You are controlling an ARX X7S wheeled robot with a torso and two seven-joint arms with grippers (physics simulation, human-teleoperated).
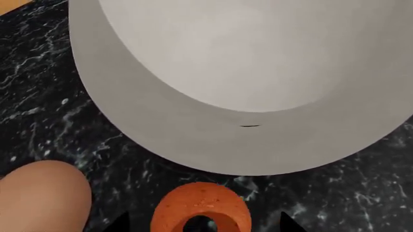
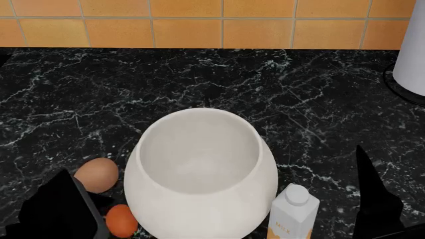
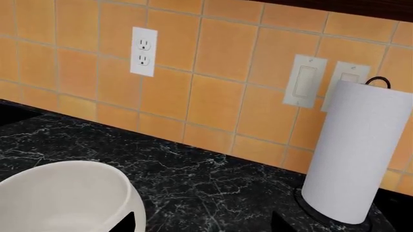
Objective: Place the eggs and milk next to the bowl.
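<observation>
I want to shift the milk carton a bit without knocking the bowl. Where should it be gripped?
Probably grip the milk carton across its flat side walls below the slanted top, coming from its right, since the bowl crowds its left and the round cap offers little hold.

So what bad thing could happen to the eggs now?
The orange-brown egg sits right by the left gripper and close to the bowl; a careless pull-away might nudge it rolling. The tan egg is round too, so any bump to the bowl could send it off. The milk stands close to the bowl and could tip.
</observation>
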